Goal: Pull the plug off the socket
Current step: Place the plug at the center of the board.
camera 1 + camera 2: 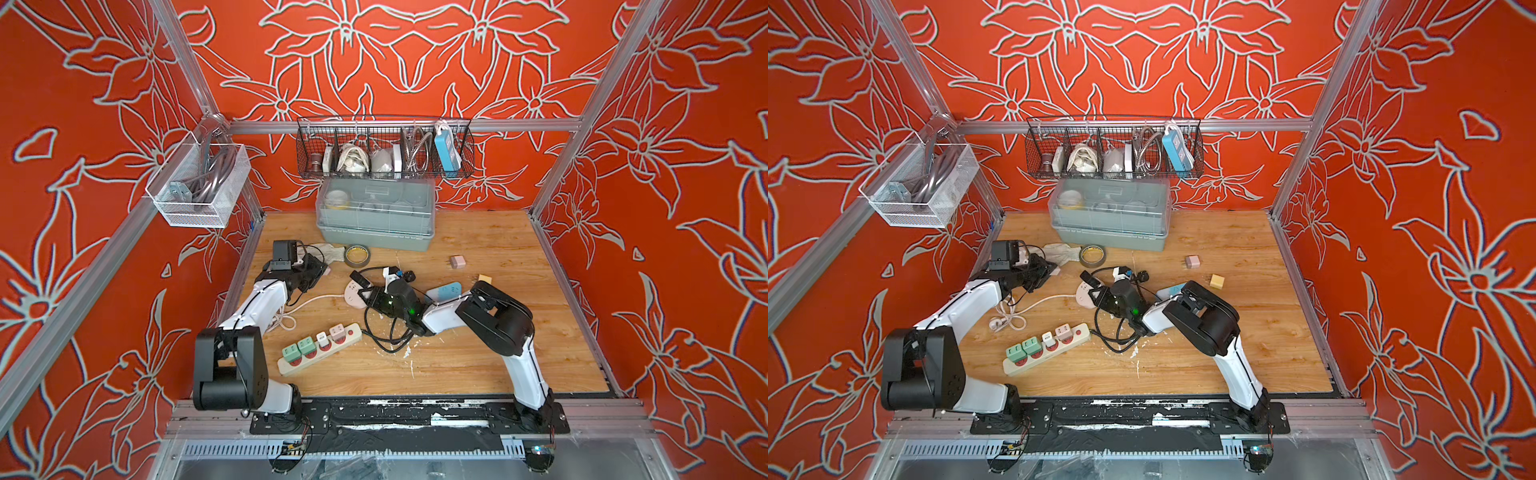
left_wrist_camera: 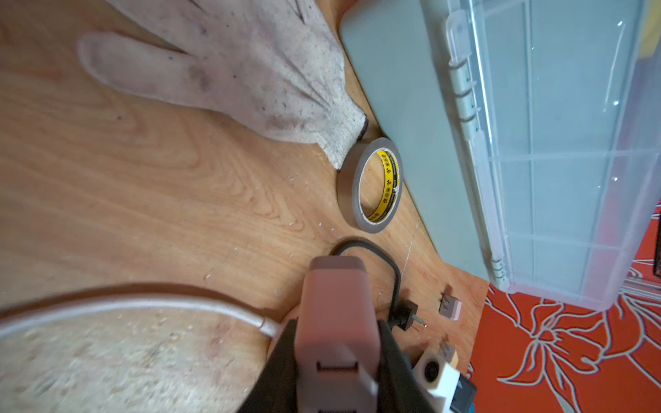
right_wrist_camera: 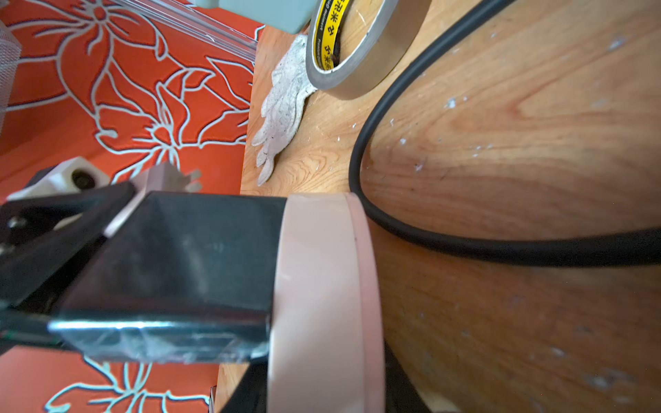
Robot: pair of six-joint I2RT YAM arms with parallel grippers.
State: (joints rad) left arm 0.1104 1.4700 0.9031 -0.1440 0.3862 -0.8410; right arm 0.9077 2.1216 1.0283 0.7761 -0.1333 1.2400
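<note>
Left wrist view: my left gripper (image 2: 336,321) clenches the plug (image 2: 334,286), a matte pink block, lower middle of frame.
Only the right wrist view shows its metal prongs bare, left of centre, apart from the smooth round pink socket (image 3: 322,250) my right gripper (image 3: 325,339) clamps.

Lighting is bright and diffuse from above; shadows on the table (image 1: 478,353) in both top views are soft. In the wrist views the near plug (image 2: 336,321), white cable (image 2: 143,303) and socket (image 3: 322,286) are blurred; the clear lid (image 2: 572,143) shows glare specks.
</note>
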